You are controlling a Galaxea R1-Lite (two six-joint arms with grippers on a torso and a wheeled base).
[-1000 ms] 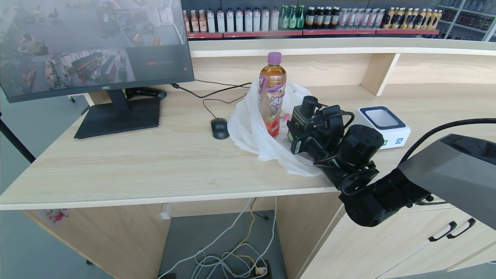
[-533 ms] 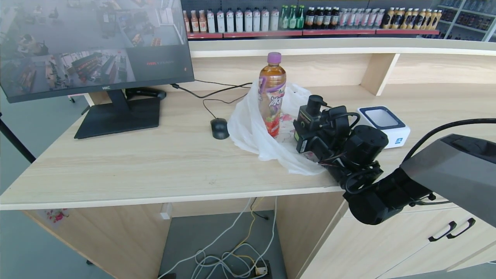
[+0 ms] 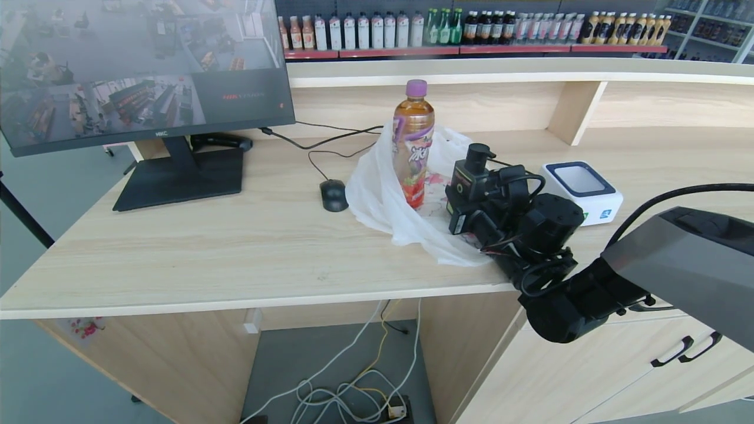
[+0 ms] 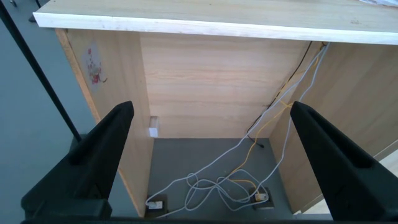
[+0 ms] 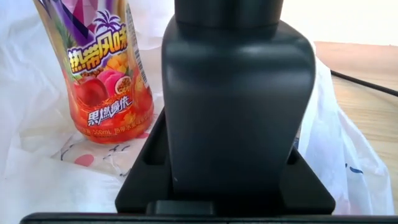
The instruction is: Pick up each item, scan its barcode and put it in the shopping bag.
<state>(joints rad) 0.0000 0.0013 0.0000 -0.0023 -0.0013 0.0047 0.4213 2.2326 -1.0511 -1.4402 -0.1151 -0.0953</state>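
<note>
An orange tea bottle (image 3: 414, 141) with a purple cap stands upright inside the white shopping bag (image 3: 383, 200) on the counter; its label shows close up (image 5: 99, 74). Just right of it, over the bag's open mouth, my right gripper (image 3: 465, 203) is shut on a dark bottle (image 3: 474, 176) with a black cap, which blocks the middle of the right wrist view (image 5: 236, 99). My left gripper (image 4: 211, 109) hangs open below the counter's edge, its fingers wide apart over the floor cables.
A white barcode scanner (image 3: 583, 191) sits right of the bag. A black mouse (image 3: 334, 195) lies left of the bag, and a monitor (image 3: 141, 70) stands at the far left. A raised counter ledge (image 3: 518, 70) runs behind.
My right gripper carried the dark bottle a little to the right, away from the tea bottle, and has barely shifted since. The tea bottle and bag stayed put.
</note>
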